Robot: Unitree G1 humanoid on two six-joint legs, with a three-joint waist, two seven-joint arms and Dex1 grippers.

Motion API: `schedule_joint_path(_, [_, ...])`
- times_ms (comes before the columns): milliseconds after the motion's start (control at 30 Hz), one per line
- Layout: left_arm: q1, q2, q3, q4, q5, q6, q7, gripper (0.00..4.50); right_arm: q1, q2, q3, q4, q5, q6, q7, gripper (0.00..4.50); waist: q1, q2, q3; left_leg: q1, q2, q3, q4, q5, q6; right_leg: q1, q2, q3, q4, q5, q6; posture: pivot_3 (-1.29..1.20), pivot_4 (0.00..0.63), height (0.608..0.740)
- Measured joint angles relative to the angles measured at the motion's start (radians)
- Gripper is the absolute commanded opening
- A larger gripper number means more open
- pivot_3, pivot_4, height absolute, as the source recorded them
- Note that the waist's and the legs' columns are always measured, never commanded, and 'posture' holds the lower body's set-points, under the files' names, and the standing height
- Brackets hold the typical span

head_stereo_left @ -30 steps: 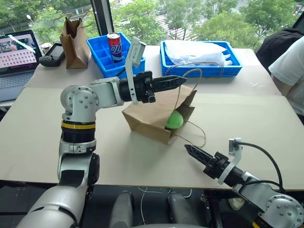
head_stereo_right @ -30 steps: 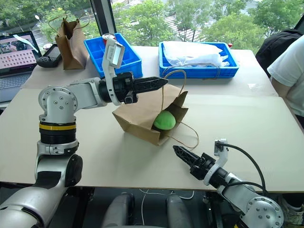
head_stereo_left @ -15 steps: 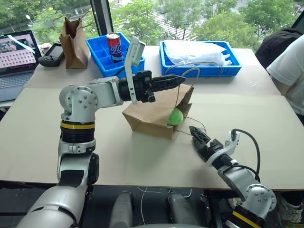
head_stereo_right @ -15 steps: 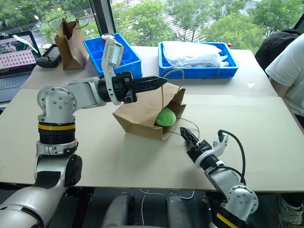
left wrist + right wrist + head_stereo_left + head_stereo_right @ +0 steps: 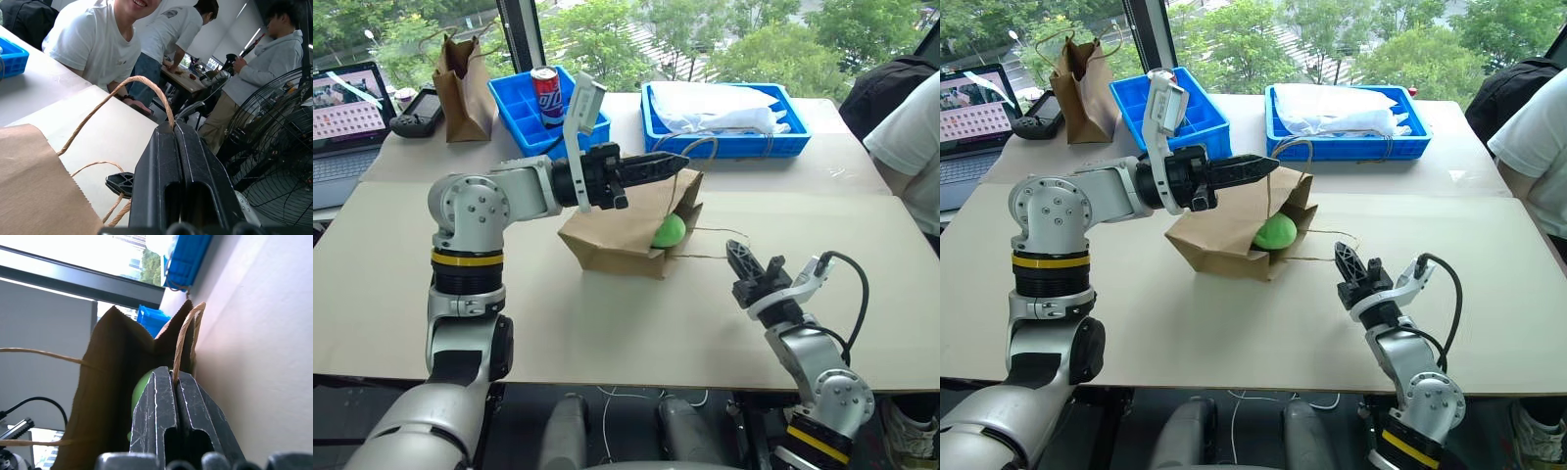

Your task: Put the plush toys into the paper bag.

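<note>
Two tools have hold of the paper bag [image 5: 625,233] here, one on each cord handle, and you can read that as a way to spread its mouth. Starting on the left, your left tool [image 5: 677,161] is clamped shut on the far handle [image 5: 128,88], lifting it above the bag so the upper side stays raised. The bag itself lies tipped on the bench [image 5: 862,245] near the middle, mouth facing right, with the lime-green toy [image 5: 669,230] sitting just inside the opening. Farther right and nearer you, your right tool [image 5: 1344,257] is closed on the other handle [image 5: 183,340], whose cord runs taut from the bag's mouth; that pull likely holds the lower lip down. You cannot see the red toy, so I cannot tell you where it is. Judging from this, the bag is being held open rather than loaded.
</note>
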Motion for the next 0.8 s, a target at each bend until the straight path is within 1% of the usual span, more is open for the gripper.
schedule_joint_path(100, [-0.005,0.015,0.003,0.02,0.026,-0.032,-0.013,0.0,-0.054,-0.058,0.029,-0.052,0.032,-0.017,-0.007,0.02,0.001,0.0,0.0,0.0,0.0,0.0,0.0,0.0,0.0,0.0,0.0,0.0,0.0,0.0,0.0,0.0,0.15,0.676])
schedule_joint_path(267, [-0.072,0.07,0.003,0.131,0.104,-0.131,-0.074,0.0,-0.244,-0.18,0.134,-0.113,0.127,-0.031,-0.119,0.02,0.0,0.0,0.0,-0.001,0.0,0.0,0.0,0.0,0.0,-0.001,0.0,0.0,0.0,0.0,0.0,0.0,0.15,0.676])
schedule_joint_path(400, [-0.095,0.1,0.004,0.19,0.152,-0.186,-0.113,0.0,-0.339,-0.263,0.199,-0.125,0.186,-0.036,-0.2,0.02,0.004,0.0,0.0,-0.002,0.0,0.0,-0.001,0.0,0.0,-0.001,0.0,0.0,-0.001,0.0,0.0,0.0,0.15,0.676])
schedule_joint_path(500, [-0.081,0.096,0.004,0.193,0.162,-0.189,-0.123,0.0,-0.36,-0.312,0.234,-0.127,0.226,-0.038,-0.243,0.02,0.01,0.0,0.0,-0.004,0.0,0.0,0.0,0.0,0.0,-0.001,0.0,0.0,-0.001,0.0,0.0,0.0,0.15,0.676])
schedule_joint_path(533, [-0.068,0.086,0.004,0.184,0.161,-0.187,-0.123,0.0,-0.362,-0.344,0.248,-0.128,0.243,-0.039,-0.261,0.02,0.012,0.0,0.0,-0.003,-0.001,0.0,0.0,0.0,0.0,-0.001,0.0,0.0,-0.002,0.0,0.0,0.0,0.15,0.676])
schedule_joint_path(600, [-0.047,0.072,0.003,0.165,0.159,-0.186,-0.122,0.0,-0.36,-0.37,0.253,-0.129,0.267,-0.041,-0.28,0.02,0.013,-0.001,0.0,-0.004,0.0,0.0,0.0,0.0,0.0,-0.001,0.0,0.0,-0.001,0.0,0.0,0.0,0.15,0.676])
schedule_joint_path(800, [-0.002,0.048,-0.011,0.104,0.154,-0.163,-0.119,0.0,-0.245,-0.493,0.252,-0.159,0.333,-0.056,-0.317,0.02,0.015,-0.001,0.0,-0.003,-0.001,-0.001,0.0,0.0,0.0,-0.001,0.0,0.001,-0.001,0.0,0.0,0.0,0.15,0.676])
